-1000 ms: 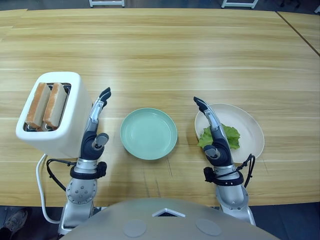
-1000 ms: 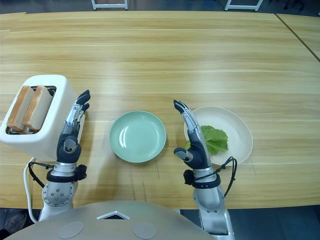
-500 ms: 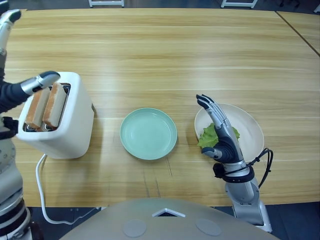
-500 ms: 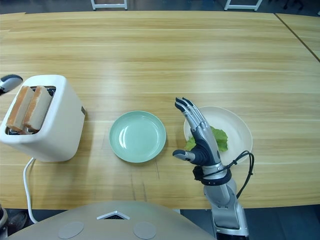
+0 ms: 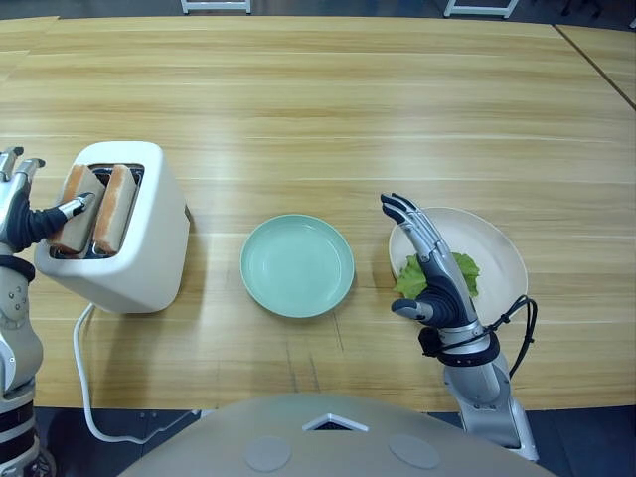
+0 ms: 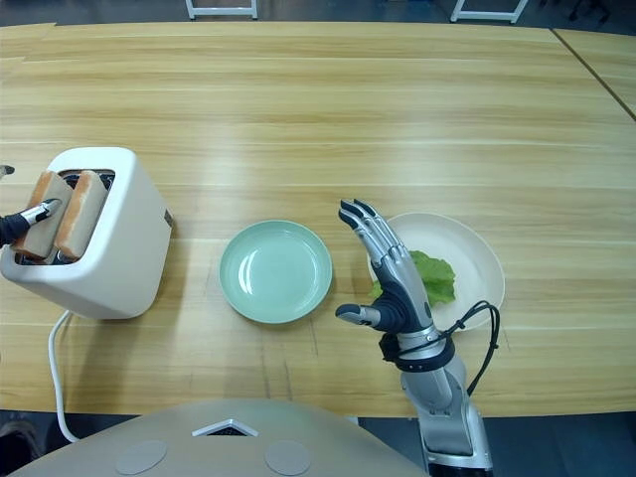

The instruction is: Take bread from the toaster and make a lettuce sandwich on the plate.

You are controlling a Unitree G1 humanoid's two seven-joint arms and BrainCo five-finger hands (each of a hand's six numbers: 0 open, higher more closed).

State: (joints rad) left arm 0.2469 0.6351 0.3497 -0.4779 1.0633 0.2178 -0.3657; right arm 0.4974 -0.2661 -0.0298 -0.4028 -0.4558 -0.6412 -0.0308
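Note:
A white toaster [image 5: 119, 253] stands at the left with two slices of bread [image 5: 117, 194] upright in its slots. My left hand [image 5: 22, 214] is at the toaster's left side, fingers straight, its thumb lying against the left slice [image 5: 81, 189] without gripping it. An empty green plate [image 5: 296, 266] sits in the middle. To its right a cream plate [image 5: 502, 253] holds a lettuce leaf [image 5: 465, 270]. My right hand [image 5: 432, 273] is open, fingers extended, raised over the cream plate's left edge and hiding part of the leaf.
The toaster's white cord [image 5: 79, 378] loops off the table's near edge at the left. Bare wooden tabletop [image 5: 328, 109] stretches behind the plates and toaster.
My left hand swung from the toaster's right side up over it, then down to its left with the thumb on the left slice. The right hand turned slightly, staying by the cream plate.

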